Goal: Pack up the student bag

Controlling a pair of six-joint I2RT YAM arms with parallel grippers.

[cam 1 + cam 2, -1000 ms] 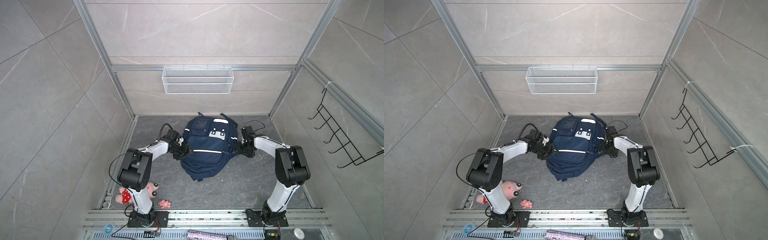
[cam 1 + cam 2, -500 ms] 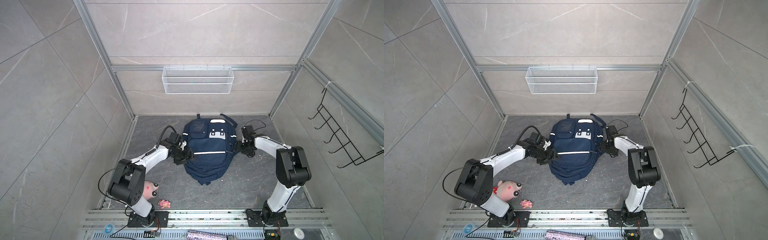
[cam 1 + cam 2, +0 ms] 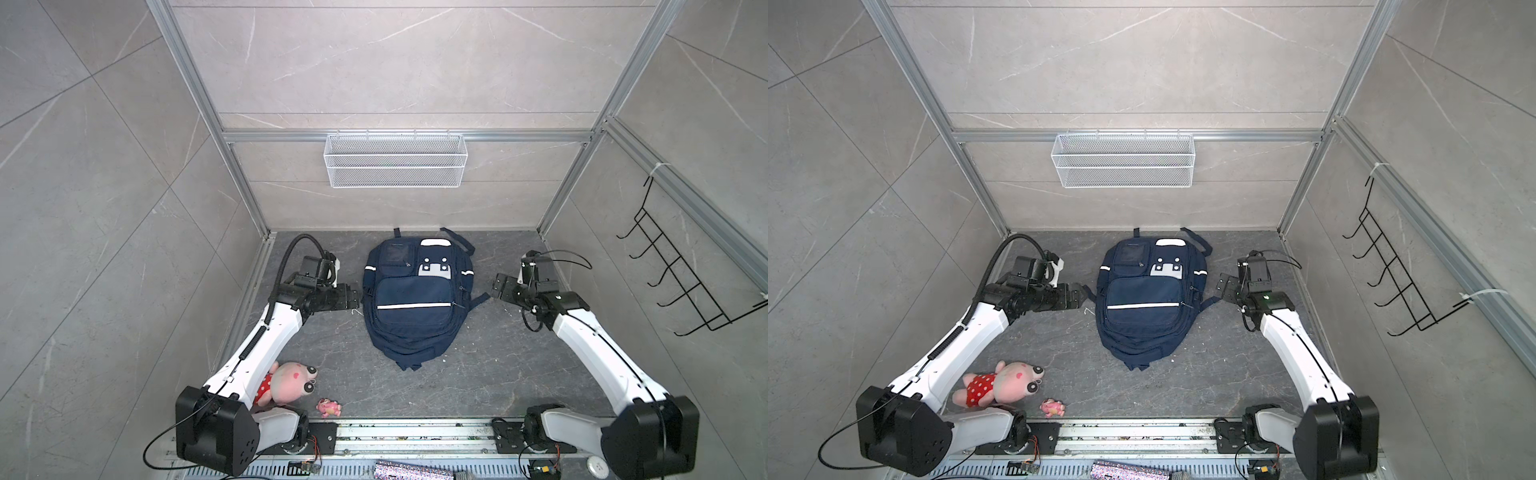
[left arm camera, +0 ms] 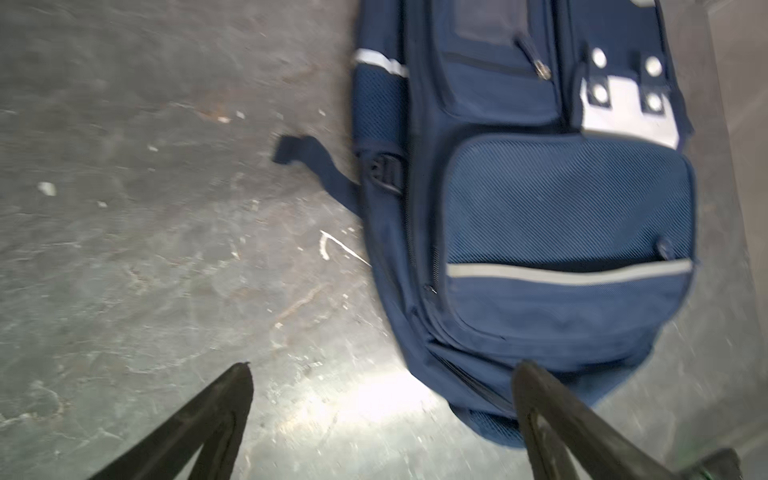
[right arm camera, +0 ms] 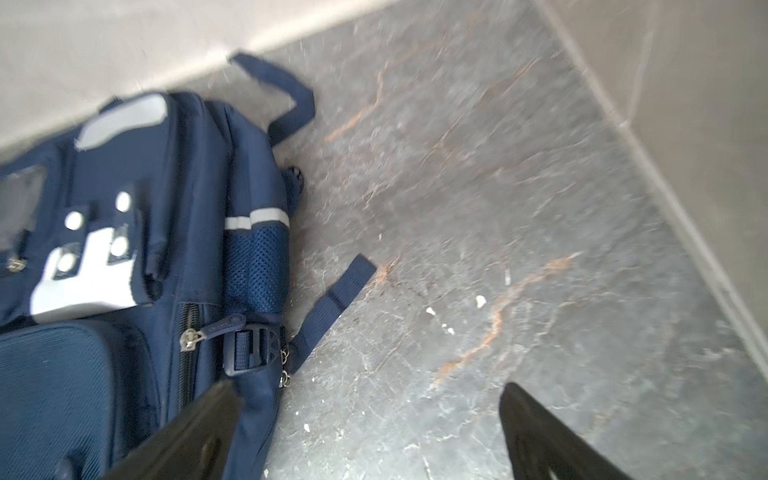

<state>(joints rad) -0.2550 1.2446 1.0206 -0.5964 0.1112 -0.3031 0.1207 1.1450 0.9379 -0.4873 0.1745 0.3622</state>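
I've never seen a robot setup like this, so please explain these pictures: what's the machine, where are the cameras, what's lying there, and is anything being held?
Two white robot arms, the left arm and the right arm, stand on a rail. Two pictures look down from side-by-side overhead cameras. The other two come from a camera on each wrist, showing its dark jaws. On the grey surface a navy student bag lies flat between the arms, pockets up. By the left arm's base lie a pink plush pig and a small pink toy. Both pairs of jaws stand open, holding nothing.
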